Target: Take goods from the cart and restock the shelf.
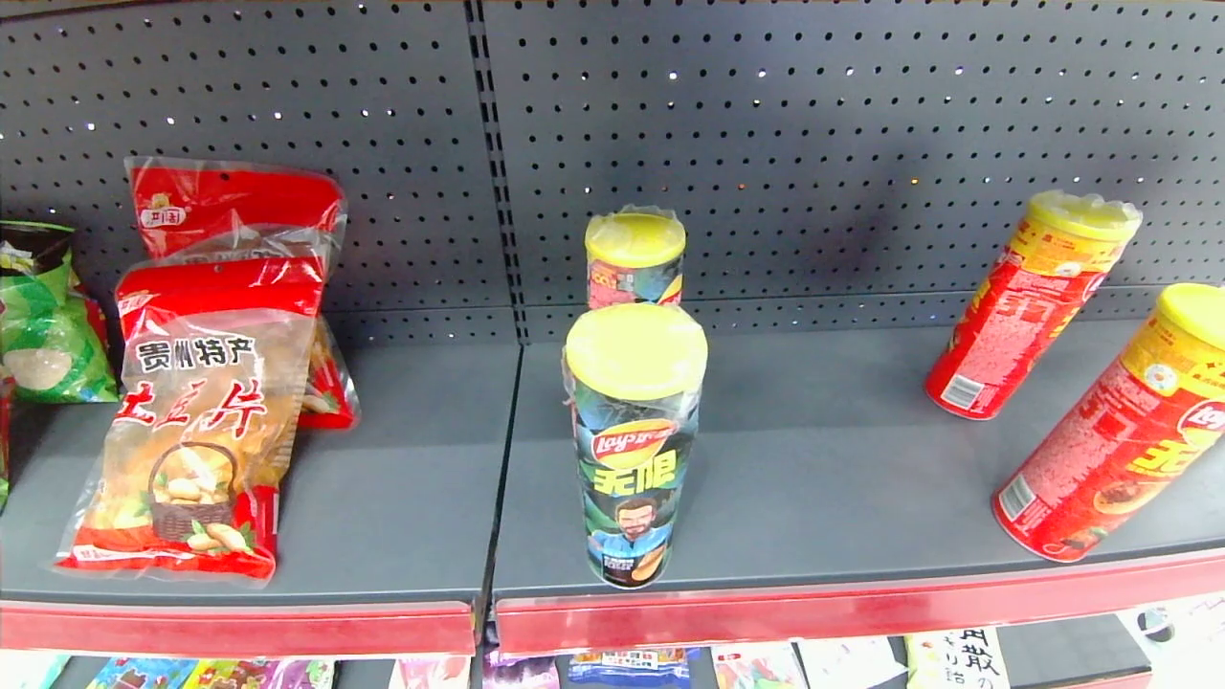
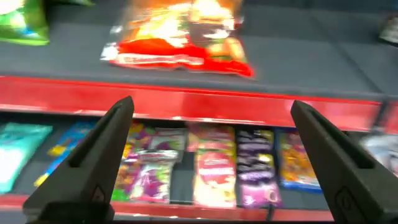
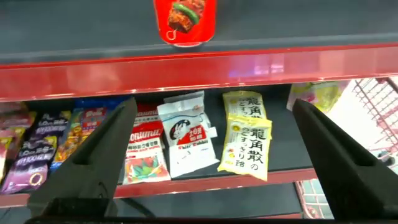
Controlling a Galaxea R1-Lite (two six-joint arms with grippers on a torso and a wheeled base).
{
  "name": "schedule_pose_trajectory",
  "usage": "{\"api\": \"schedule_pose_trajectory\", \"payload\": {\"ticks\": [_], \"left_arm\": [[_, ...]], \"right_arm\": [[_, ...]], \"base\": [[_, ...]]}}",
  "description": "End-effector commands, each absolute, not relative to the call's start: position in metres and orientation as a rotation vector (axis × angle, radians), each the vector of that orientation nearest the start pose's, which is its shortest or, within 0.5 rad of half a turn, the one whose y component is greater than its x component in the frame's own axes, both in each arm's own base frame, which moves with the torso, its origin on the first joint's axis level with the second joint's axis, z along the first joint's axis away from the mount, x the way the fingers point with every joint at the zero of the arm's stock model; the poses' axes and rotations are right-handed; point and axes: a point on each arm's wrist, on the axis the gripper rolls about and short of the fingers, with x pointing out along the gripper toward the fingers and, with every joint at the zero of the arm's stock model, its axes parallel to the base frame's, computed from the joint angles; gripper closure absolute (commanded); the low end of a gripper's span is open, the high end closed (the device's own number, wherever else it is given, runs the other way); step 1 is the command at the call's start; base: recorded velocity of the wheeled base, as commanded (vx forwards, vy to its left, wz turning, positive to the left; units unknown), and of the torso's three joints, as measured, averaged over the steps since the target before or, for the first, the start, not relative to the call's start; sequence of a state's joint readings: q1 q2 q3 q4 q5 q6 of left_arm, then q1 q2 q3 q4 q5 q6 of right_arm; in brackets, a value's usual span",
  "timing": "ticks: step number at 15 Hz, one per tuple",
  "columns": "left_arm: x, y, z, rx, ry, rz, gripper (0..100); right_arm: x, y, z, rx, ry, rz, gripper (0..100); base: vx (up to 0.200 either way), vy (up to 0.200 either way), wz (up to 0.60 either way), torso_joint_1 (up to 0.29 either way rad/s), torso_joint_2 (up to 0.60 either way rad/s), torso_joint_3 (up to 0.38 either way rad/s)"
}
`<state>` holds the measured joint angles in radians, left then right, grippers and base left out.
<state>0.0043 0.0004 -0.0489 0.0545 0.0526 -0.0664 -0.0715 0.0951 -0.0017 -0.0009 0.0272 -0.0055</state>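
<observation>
Left gripper (image 2: 212, 106): jaws spread, holding nothing; red snack bag (image 2: 180, 46) lies beyond them on the shelf (image 2: 298, 62). Right gripper (image 3: 214, 104): jaws spread, holding nothing; red chip can (image 3: 185, 22) stands beyond, near the shelf's front lip.

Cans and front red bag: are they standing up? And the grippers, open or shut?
Front dark can: upright, lid on.
Rear dark can: upright, lid on.
Rear red can: standing, lid on.
Front red can: standing, lid on.
Front red bag: propped upright.
Left gripper: open, empty.
Right gripper: open, empty.
</observation>
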Motion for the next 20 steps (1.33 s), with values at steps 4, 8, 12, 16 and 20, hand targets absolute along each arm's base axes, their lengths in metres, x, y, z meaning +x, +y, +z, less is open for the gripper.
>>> {"api": "schedule_pose_trajectory", "payload": {"ticks": [4, 8, 12, 16, 20], "left_arm": [[-0.023, -0.0005, 0.076, -0.02, 0.0, -0.015, 0], [-0.023, -0.0004, 0.076, -0.002, 0.0, -0.011, 0], [-0.023, -0.0004, 0.076, -0.002, 0.0, -0.011, 0], [-0.023, -0.0004, 0.076, -0.002, 0.0, -0.012, 0], [-0.023, -0.0004, 0.076, -0.002, 0.0, -0.012, 0]], "right_arm": [[-0.0161, -0.0002, 0.0772, 0.0, 0.088, 0.086, 0], [-0.0227, 0.0005, 0.0755, 0.002, 0.002, 0.021, 0], [-0.0228, 0.0007, 0.0755, -0.014, 0.0, 0.034, 0], [-0.0228, 0.0004, 0.0755, -0.008, 0.0, 0.021, 0], [-0.0228, 0.0004, 0.0755, -0.008, 0.0, 0.021, 0]], "base": [[0.0, 0.0, 0.0, 0.0, 0.0, 0.0], [0.0, 0.0, 0.0, 0.0, 0.0, 0.0], [0.0, 0.0, 0.0, 0.0, 0.0, 0.0], [0.0, 0.0, 0.0, 0.0, 0.0, 0.0], [-0.15, 0.0, 0.0, 0.007, 0.0, -0.002]]}}
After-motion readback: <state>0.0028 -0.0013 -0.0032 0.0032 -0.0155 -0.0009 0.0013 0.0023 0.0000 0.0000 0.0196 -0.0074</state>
